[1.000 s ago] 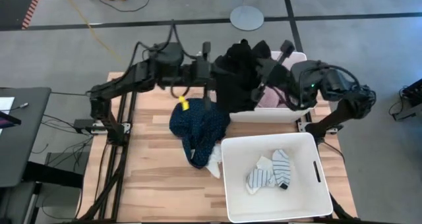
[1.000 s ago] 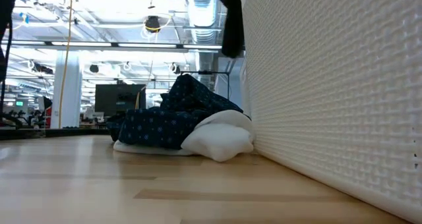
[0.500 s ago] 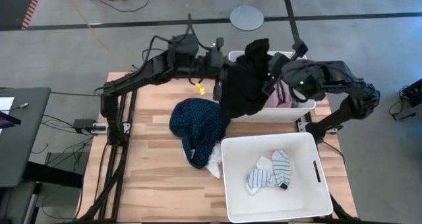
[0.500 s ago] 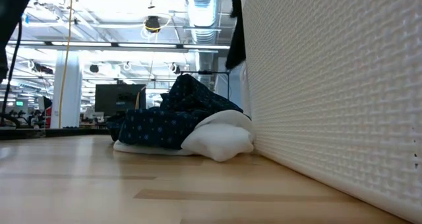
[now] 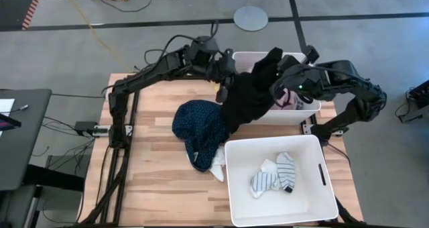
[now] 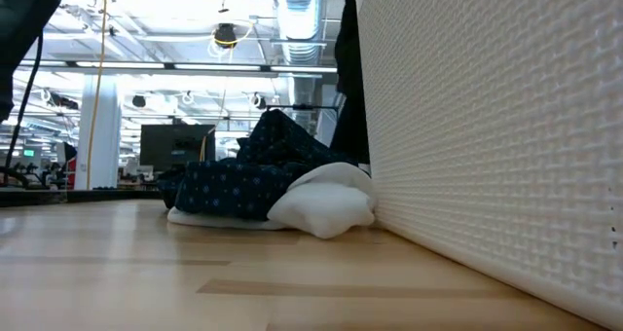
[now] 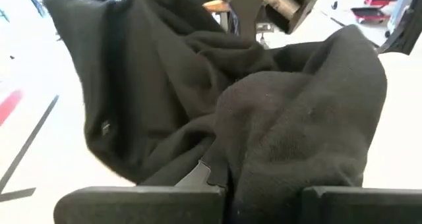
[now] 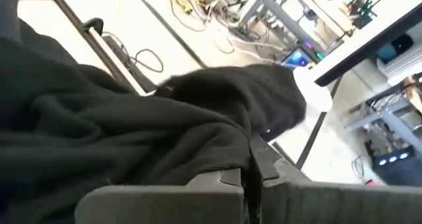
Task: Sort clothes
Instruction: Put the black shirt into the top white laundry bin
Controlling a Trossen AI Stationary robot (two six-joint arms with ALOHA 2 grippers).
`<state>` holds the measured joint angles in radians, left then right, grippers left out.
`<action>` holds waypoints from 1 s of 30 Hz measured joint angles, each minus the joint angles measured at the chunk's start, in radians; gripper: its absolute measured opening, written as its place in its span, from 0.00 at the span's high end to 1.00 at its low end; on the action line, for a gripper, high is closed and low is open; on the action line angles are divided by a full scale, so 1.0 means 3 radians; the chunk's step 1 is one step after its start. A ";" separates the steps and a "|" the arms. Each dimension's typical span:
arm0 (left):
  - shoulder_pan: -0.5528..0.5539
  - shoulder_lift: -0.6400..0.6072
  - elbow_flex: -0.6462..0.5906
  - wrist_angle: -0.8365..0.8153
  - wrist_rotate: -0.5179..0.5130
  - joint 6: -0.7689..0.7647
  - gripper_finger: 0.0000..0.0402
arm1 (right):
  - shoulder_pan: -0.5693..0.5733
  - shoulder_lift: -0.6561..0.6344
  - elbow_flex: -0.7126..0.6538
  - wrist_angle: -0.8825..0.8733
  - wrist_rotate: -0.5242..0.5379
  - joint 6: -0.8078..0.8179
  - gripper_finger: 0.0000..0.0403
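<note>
Together, both hands pinch a rumpled, soft black garment.

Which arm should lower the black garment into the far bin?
Right, probably. The right gripper holds the black garment above the far bin; the left gripper grips it over the table, outside that bin's left wall.

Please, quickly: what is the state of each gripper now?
Left gripper: closed on the black garment.
Right gripper: closed on the same garment.
</note>
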<state>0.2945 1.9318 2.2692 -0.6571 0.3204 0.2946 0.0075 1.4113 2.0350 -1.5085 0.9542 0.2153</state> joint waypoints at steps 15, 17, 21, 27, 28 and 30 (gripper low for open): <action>0.0120 0.0010 -0.0053 -0.0308 -0.0001 -0.0015 0.98 | -0.0232 -0.0001 -0.0037 -0.0207 -0.0557 0.0253 0.74; 0.0120 0.0010 -0.0053 -0.0328 -0.0001 -0.0018 0.98 | -0.0232 -0.0001 -0.0037 -0.0207 -0.0556 0.0265 0.66; 0.0121 0.0010 -0.0053 -0.0369 -0.0001 0.0001 0.98 | -0.0198 -0.0001 -0.0037 -0.0208 -0.0550 0.0327 0.51; 0.0121 0.0010 -0.0053 -0.0370 0.0000 0.0059 0.98 | -0.0025 -0.0020 -0.0037 -0.0142 -0.0653 0.0338 0.38; 0.0125 0.0010 -0.0053 -0.0365 -0.0001 0.0062 0.98 | 0.0012 -0.0020 -0.0037 -0.0147 -0.0652 0.0339 0.37; 0.0144 0.0010 -0.0053 -0.0366 0.0000 0.0060 0.98 | 0.0066 -0.0024 -0.0037 -0.0196 -0.0590 0.0408 0.37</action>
<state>0.3376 1.9347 2.2532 -0.7670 0.3203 0.3127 0.0273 1.4041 2.0239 -1.5672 0.7772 0.3377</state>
